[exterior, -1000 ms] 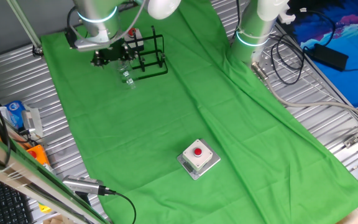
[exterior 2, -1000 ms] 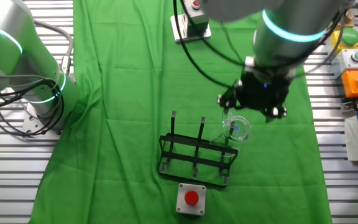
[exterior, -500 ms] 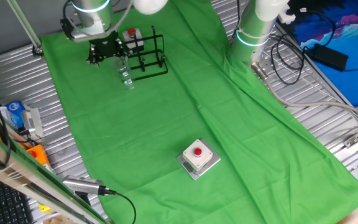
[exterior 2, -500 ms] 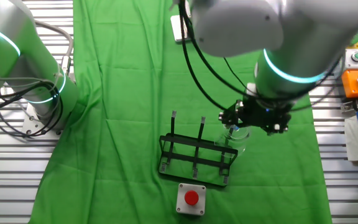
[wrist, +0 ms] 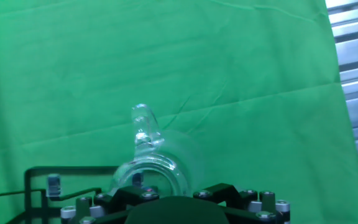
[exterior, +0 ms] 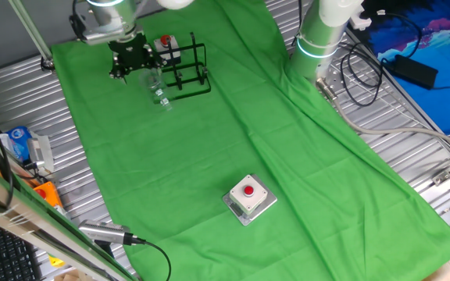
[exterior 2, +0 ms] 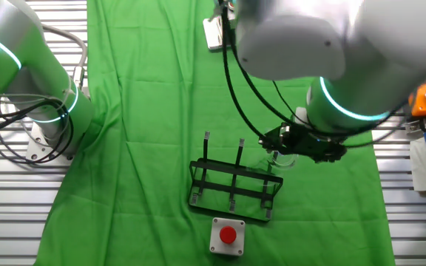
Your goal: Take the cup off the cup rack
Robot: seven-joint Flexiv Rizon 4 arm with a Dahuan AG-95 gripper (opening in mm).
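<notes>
Green cloth (exterior: pixel 233 148) covers the work table, with ribbed metal surface showing along both sides.

1. Gripper (exterior: pixel 131 64): positioned at the far left of the cloth in one fixed view, just left of the rack. In the hand view the two dark fingers show along the bottom of the frame. The fingers are spread open.

2. Cup (wrist: pixel 151 163): clear, with a small side handle that points away from the hand in the hand view. It sits directly ahead of the hand body, its rim partly covered by that body. In one fixed view it appears as a faint clear shape (exterior: pixel 158 90) just below the gripper, on the near-left side of the rack. In the other fixed view it is largely hidden under the arm's wrist. Whether it rests on the cloth or is lifted off it cannot be told.

3. Cup rack (exterior 2: pixel 234 191): black wire frame with a rectangular base and thin upright posts, standing on the cloth.

4. Grey box with a red button (exterior: pixel 249 197): near centre of the cloth, well apart from the rack in one fixed view.

5. Second arm's base (exterior: pixel 319 39): stands at the far right edge of the cloth.
</notes>
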